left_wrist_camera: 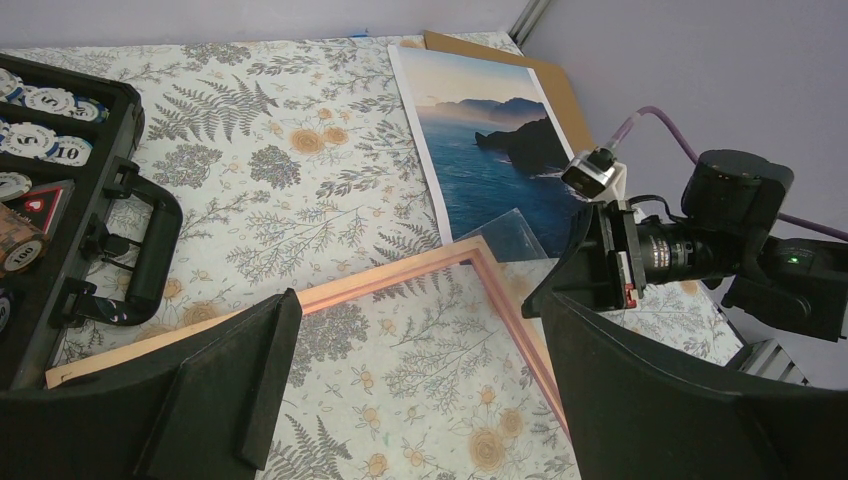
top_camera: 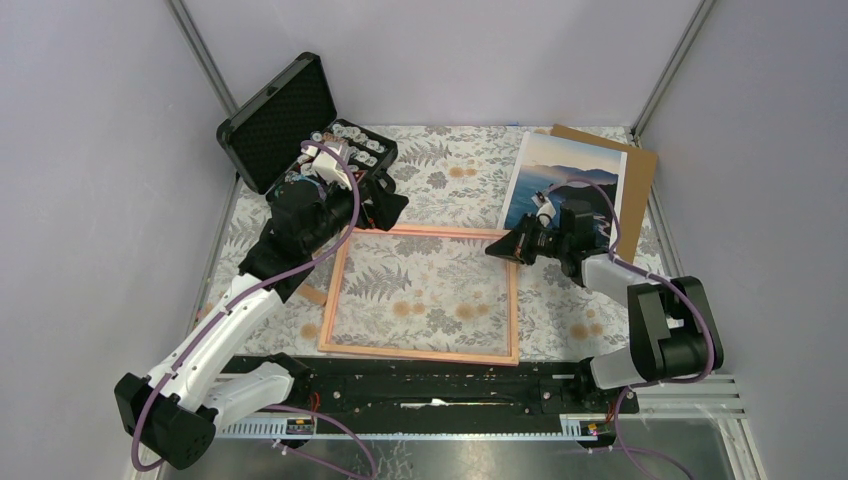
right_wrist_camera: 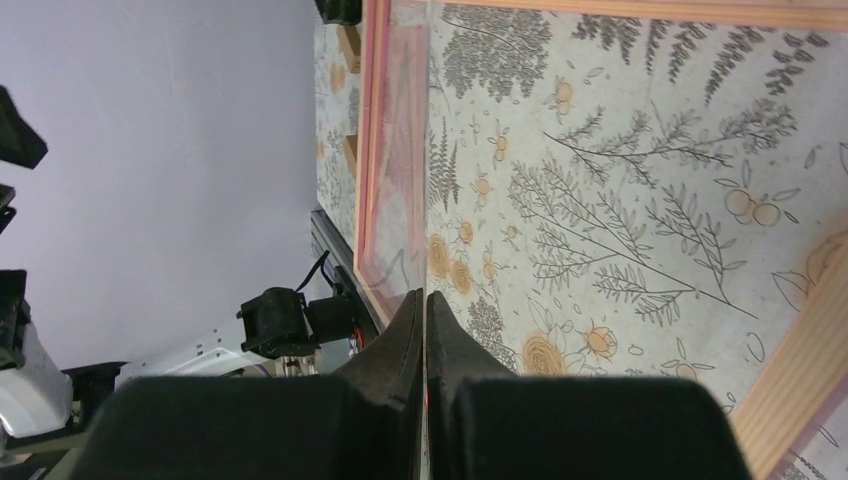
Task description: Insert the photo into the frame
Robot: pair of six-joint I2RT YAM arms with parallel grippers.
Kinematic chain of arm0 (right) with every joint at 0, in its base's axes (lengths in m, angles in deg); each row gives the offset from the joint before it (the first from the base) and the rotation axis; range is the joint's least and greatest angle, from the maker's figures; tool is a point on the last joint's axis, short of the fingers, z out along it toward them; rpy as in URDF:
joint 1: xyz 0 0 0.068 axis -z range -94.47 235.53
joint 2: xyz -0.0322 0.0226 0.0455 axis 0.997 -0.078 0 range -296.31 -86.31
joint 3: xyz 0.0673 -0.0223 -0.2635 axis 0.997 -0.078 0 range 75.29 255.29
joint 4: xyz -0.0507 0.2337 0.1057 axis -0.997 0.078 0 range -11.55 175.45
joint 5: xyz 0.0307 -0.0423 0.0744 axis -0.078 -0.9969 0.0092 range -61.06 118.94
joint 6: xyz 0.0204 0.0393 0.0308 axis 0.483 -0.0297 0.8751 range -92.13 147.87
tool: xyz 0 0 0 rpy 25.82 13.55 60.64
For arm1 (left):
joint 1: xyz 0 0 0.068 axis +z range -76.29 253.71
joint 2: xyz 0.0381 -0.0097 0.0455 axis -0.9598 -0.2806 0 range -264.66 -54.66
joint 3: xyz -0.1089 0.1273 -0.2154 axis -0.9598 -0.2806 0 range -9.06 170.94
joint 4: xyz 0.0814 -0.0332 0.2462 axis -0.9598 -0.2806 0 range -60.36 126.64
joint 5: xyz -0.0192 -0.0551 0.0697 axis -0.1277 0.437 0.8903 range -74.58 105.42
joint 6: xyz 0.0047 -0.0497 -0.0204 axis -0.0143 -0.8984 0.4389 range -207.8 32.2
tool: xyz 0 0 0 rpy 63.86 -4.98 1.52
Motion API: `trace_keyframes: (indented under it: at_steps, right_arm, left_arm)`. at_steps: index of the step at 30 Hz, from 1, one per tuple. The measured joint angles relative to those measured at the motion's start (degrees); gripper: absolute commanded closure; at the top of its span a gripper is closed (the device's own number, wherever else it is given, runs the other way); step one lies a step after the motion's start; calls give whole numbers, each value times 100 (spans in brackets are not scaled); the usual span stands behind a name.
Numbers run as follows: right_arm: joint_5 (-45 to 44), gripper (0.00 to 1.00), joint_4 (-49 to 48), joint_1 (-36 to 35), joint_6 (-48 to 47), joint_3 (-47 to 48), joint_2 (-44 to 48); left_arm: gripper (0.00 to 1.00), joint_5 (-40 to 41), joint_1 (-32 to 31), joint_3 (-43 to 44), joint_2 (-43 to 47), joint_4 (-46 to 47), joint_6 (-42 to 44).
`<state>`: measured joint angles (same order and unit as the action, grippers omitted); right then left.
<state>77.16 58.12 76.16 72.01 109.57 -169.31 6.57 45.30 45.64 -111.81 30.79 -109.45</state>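
The frame (top_camera: pixel 420 352), pinkish-orange wood, lies flat on the floral cloth at the table's middle. Its border also shows in the left wrist view (left_wrist_camera: pixel 400 275) and in the right wrist view (right_wrist_camera: pixel 800 350). The photo (top_camera: pixel 565 170) lies face up at the back right, a blue sea and mountains (left_wrist_camera: pixel 480 150). My right gripper (top_camera: pixel 497 250) is at the frame's far right corner, shut (right_wrist_camera: pixel 425 295) on the edge of a clear pane (right_wrist_camera: pixel 395 150) that is tilted up there (left_wrist_camera: pixel 512 235). My left gripper (top_camera: pixel 385 210) hovers open over the frame's far left corner (left_wrist_camera: pixel 415 310), holding nothing.
A brown backing board (top_camera: pixel 640 190) lies under the photo. An open black case (top_camera: pixel 280 115) with poker chips (top_camera: pixel 355 140) stands at the back left. A small wooden piece (top_camera: pixel 313 295) lies left of the frame. A black rail (top_camera: pixel 430 390) runs along the near edge.
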Motion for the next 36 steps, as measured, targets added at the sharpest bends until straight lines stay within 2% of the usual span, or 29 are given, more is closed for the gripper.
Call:
trace_keyframes:
  at_steps: [7,18,36]
  right_arm:
    - [153,100,-522,2,116,-192,160]
    - [190,100,-916,4,330,-485,905]
    - [195,100,-1388,4,629,-522,505]
  left_arm:
    - [1,0,0,0,0,2,0]
    - [1,0,0,0,0,2,0]
    - [1,0,0,0,0,2,0]
